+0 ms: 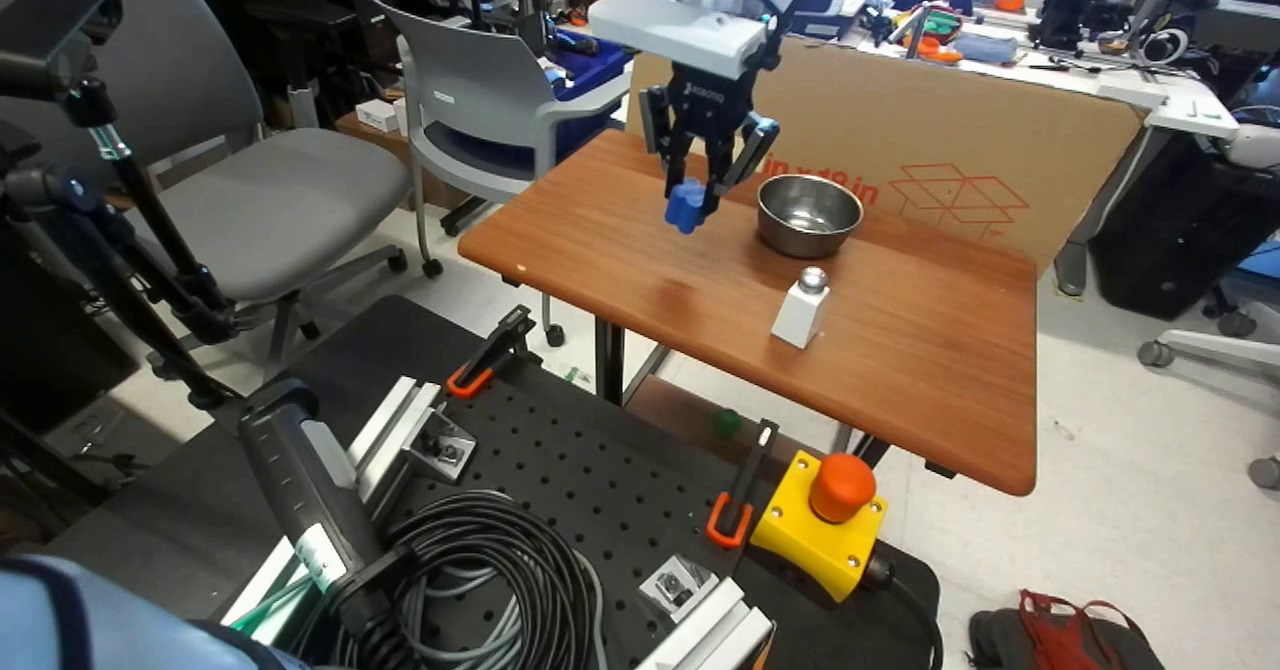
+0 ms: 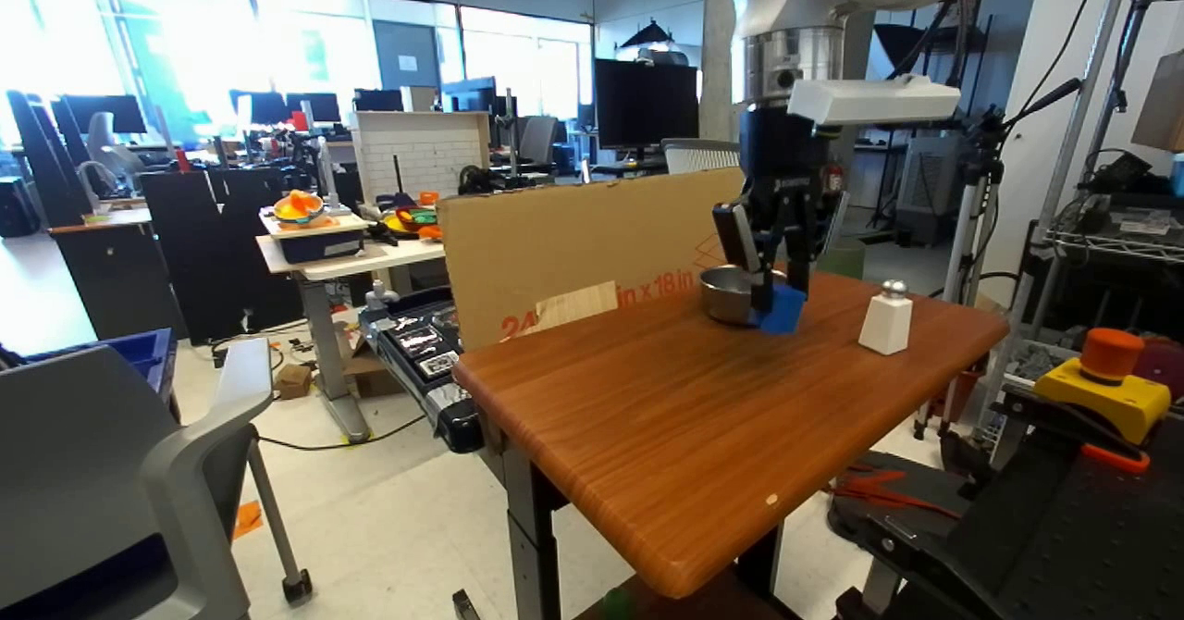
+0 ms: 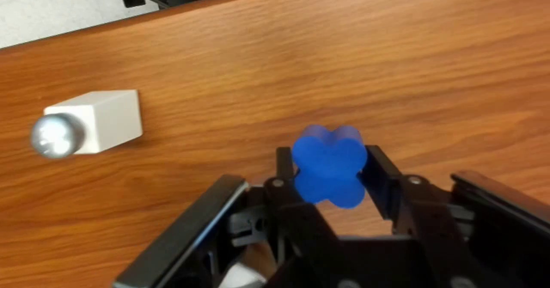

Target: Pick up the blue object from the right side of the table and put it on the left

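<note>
Bright windows (image 2: 416, 37) ran across the back of the room in an exterior view. Your desk (image 2: 647, 416), a reddish-brown wooden top, showed in all three views. A cardboard sheet (image 1: 960, 110) stood along its edge in both exterior views. You could read "in x 18 in" on it in red; in an exterior view you also got "24", left of a tan patch (image 2: 576, 303), and in an exterior view you saw a line drawing of a box (image 1: 955, 198) plainly. The black perforated board (image 1: 600, 510) lay lower than the desk. A large black monitor (image 2: 646, 106) and a coil of black cable (image 1: 490, 570) each reached you in an exterior view alone. Above the jaws, the black housing (image 1: 705, 105) carried the lettering ROBOTIQ in an exterior view. The metal bowl (image 1: 808, 212) sat on the desk near the cardboard in both exterior views; in an exterior view a fingertip (image 2: 762, 292) hid part of its wall. A yellow emergency-stop box (image 1: 815, 542) stood at the board's corner in both exterior views. The white shaker-shaped piece (image 1: 800, 312), silver-topped, stood upright on the desk in all three. Smallest was the blue block (image 3: 330, 163): your jaws were narrowed on it, a finger to either side, and held it off the desk near the bowl, a soft shadow (image 1: 675, 298) lying apart beneath it. The wrist view showed you its four-lobed top from above.
</note>
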`<state>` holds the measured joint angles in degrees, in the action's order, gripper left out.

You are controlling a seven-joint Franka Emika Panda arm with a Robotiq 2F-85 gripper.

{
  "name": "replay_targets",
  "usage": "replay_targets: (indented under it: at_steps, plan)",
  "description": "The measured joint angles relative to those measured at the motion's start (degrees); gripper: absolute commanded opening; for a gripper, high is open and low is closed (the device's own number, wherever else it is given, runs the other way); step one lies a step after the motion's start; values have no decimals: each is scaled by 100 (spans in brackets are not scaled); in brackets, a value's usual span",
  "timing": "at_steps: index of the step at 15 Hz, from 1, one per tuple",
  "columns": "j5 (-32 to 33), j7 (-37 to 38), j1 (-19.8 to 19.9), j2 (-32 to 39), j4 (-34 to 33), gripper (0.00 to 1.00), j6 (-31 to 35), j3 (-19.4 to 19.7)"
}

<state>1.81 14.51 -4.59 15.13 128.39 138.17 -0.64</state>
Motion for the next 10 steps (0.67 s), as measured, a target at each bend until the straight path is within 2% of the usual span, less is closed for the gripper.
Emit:
replay_targets:
  at_steps: [4,8,9,10]
  plan:
    - [229,453,-434,222,273,19,594,-73]
    - [904,1144,-772,586,212,19,673,76]
    - [1028,1264,-849,650,177,66,662,125]
    - [1109,1341,-919,692,155,70,622,169]
